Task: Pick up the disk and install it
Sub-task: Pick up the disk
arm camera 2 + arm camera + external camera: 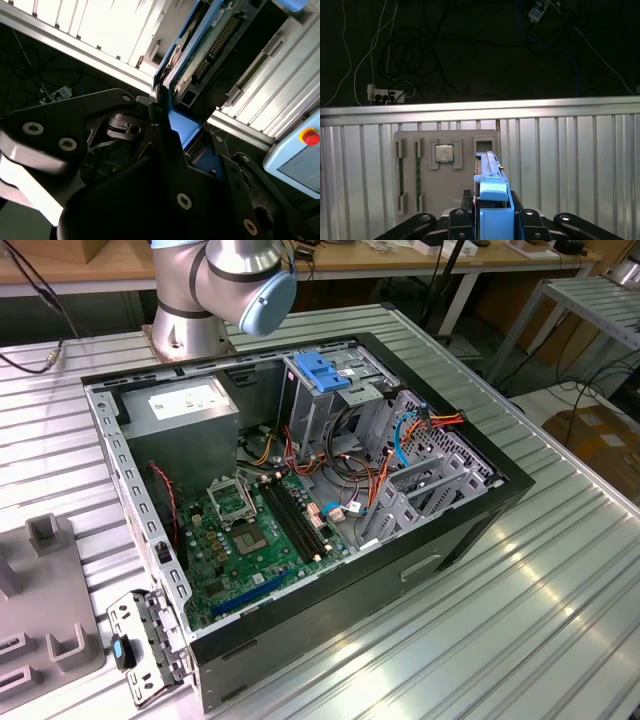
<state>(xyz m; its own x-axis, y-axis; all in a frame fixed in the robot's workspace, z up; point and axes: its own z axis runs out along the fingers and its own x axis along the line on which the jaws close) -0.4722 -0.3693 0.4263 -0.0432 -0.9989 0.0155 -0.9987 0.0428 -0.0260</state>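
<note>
Second wrist view: jaws grip disk [205, 47] end w/ long edges free.

I've got the gripper [181, 131] clamped on the disk [207, 42] at its blue end tab, w/ a black finger either side. The disk sits edge-on to the cam, blue rail along it, circuit board and pin row showing. Behind it is the ribbed metal table [100, 25]. Past the table edge I see dark floor, cables and a power strip [57, 94]. There's also a pale-blue pendant [295, 165] w/ a red button [310, 136].
</note>
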